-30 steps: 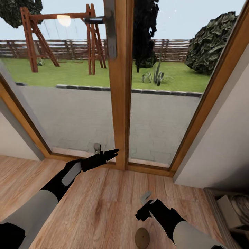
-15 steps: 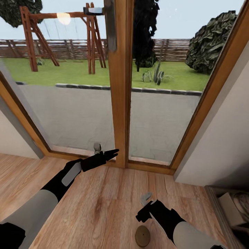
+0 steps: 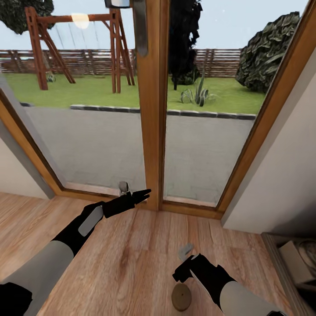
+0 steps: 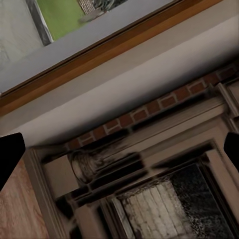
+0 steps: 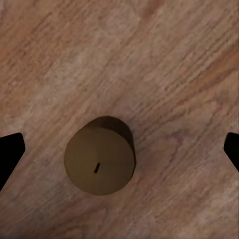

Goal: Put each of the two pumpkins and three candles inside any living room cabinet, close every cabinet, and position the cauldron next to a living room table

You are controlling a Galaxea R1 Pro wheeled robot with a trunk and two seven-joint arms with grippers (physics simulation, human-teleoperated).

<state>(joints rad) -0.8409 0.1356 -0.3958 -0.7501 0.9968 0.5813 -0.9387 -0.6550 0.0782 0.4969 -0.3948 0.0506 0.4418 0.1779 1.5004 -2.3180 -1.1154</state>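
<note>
A short, stout candle stands upright on the wood plank floor, its round top facing up with a small dark wick at the centre. In the right wrist view the candle sits between the two dark fingertips at the frame edges, well clear of both, with bare floor all around it. The right gripper hangs just above and beside the candle, fingers spread wide, gripping nothing. The left gripper is held out in front, pointing right toward the fireplace; its fingertips also sit wide apart at the edges of the left wrist view and grasp nothing, facing an ornate fireplace surround. Beyond the glass lie paving, lawn and a wooden swing set.
</note>
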